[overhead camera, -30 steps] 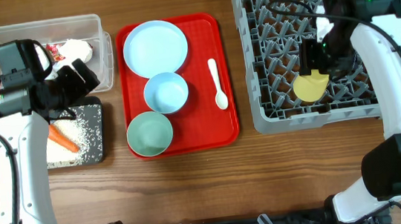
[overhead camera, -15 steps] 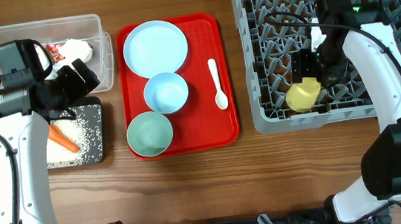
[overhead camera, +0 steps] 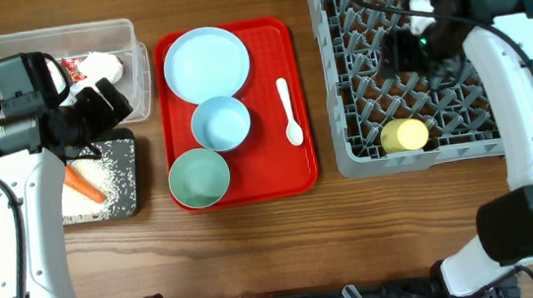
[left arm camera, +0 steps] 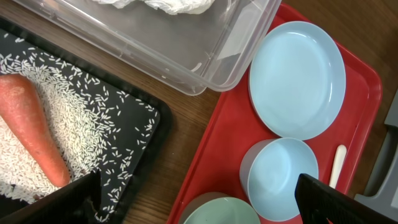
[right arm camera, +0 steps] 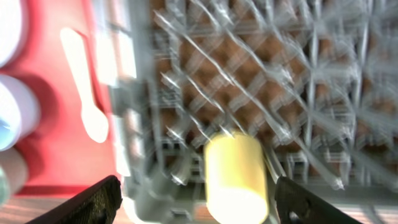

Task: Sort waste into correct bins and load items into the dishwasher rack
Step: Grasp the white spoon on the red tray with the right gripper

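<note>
A yellow cup (overhead camera: 404, 135) stands upside down in the grey dishwasher rack (overhead camera: 342, 111) near its front edge. It also shows in the right wrist view (right arm camera: 235, 174). My right gripper (overhead camera: 403, 51) is open and empty above the rack, apart from the cup, and the right wrist view (right arm camera: 205, 208) is blurred. A red tray (overhead camera: 303, 170) holds a blue plate (overhead camera: 206, 61), a blue bowl (overhead camera: 220, 122), a green bowl (overhead camera: 198, 176) and a white spoon (overhead camera: 288, 112). My left gripper (overhead camera: 103, 102) is open and empty over the edge of the clear bin (overhead camera: 56, 37).
The clear bin holds crumpled white paper (overhead camera: 97, 66). A black tray (overhead camera: 126, 184) in front of it holds rice and a carrot (overhead camera: 83, 184). In the left wrist view the plate (left arm camera: 297, 78), the blue bowl (left arm camera: 280, 180) and the carrot (left arm camera: 34, 127) show below my fingers (left arm camera: 199, 205).
My right gripper has let go of the yellow cup, which now stands in the rack's front, and has risen and moved toward the back. The left arm has not moved.
</note>
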Controlling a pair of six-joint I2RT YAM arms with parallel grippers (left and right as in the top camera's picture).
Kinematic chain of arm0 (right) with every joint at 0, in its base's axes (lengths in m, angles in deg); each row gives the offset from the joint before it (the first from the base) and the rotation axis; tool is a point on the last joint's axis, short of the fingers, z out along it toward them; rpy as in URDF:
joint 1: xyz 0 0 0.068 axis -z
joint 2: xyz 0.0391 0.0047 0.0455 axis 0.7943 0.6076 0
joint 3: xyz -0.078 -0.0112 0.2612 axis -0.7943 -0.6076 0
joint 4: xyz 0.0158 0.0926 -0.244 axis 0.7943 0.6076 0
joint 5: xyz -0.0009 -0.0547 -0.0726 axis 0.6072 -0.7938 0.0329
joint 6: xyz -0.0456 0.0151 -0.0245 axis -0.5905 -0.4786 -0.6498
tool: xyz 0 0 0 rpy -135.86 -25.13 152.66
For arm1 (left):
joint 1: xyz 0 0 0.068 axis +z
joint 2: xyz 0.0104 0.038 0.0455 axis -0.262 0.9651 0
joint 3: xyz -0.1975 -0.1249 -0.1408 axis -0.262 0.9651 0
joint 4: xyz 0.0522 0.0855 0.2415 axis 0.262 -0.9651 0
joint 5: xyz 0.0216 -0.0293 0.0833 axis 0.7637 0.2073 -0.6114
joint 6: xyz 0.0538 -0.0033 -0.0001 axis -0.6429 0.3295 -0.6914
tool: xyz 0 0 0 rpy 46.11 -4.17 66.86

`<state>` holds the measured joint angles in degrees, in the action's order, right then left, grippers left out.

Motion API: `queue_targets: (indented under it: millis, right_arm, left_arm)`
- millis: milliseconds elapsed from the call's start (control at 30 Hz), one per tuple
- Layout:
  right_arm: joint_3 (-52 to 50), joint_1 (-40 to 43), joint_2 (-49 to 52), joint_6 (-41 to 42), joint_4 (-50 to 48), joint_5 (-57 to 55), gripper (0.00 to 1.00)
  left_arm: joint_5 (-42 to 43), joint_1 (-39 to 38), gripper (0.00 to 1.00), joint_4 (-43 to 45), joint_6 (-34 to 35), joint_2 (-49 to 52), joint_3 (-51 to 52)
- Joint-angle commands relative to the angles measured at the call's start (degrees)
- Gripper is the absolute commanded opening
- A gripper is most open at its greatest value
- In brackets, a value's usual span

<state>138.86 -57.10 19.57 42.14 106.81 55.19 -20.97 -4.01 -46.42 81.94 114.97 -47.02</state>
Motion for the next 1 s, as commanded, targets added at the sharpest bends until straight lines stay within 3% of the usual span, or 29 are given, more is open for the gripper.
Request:
queue_targets:
  millis: [0, 333, 600, 733, 967]
  right_arm:
    - [1.95, -7.21, 0.61, 0.11, -3.96, 2.08, 0.77]
    - [-0.26, -22.67, 11.04, 3.48, -19.65, 1.62, 0.55]
    - [-0.26, -24.13, 22.01, 3.48, -21.99, 0.07, 0.53]
    - [-0.26, -24.15, 26.47, 3.54, -21.66, 0.09, 0.39]
    - [-0.28, -24.13, 30.71, 6.58, -21.62, -3.04, 0.38]
  left_arm:
    - [-0.46, 0.28, 1.00, 0.37, 0.57, 0.52, -0.33]
    - [-0.48, 0.31, 1.00, 0.13, 0.57, 0.52, -0.31]
    - [-0.48, 0.31, 1.00, 0.13, 0.55, 0.52, -0.31]
    - [-0.46, 0.28, 1.00, 0.15, 0.57, 0.52, -0.31]
    - [-0.46, 0.31, 1.00, 0.15, 0.55, 0.52, -0.33]
